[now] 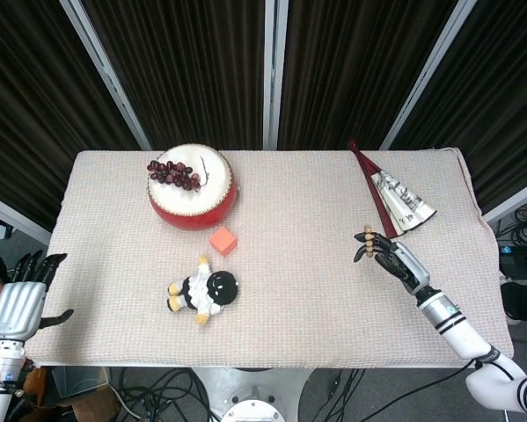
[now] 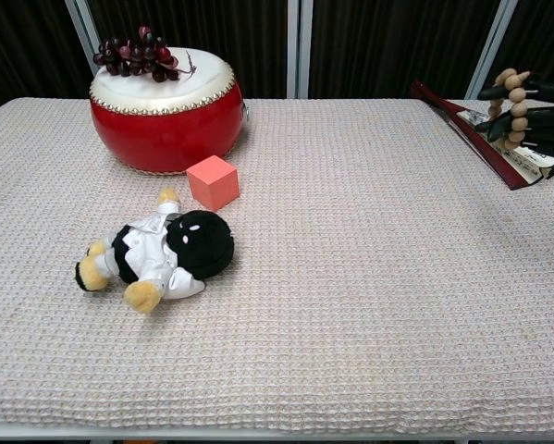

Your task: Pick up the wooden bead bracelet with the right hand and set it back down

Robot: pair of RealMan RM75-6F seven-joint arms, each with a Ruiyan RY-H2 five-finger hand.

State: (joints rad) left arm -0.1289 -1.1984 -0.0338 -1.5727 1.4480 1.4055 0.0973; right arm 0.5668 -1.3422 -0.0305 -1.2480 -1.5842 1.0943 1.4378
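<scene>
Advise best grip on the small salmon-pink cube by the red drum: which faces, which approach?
Pinch the small salmon-pink cube across its two side faces, coming straight down from above. It sits flat with its top exposed; the red drum crowds its back and the black-headed plush doll lies close in front.

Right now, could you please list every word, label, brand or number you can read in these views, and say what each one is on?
No text can be read in either view.
folding fan: dark marks on its white paper, too small and blurred to tell whether they are writing or a drawing.
red drum, orange cube, plush doll, wooden bead bracelet: no lettering visible.
</scene>
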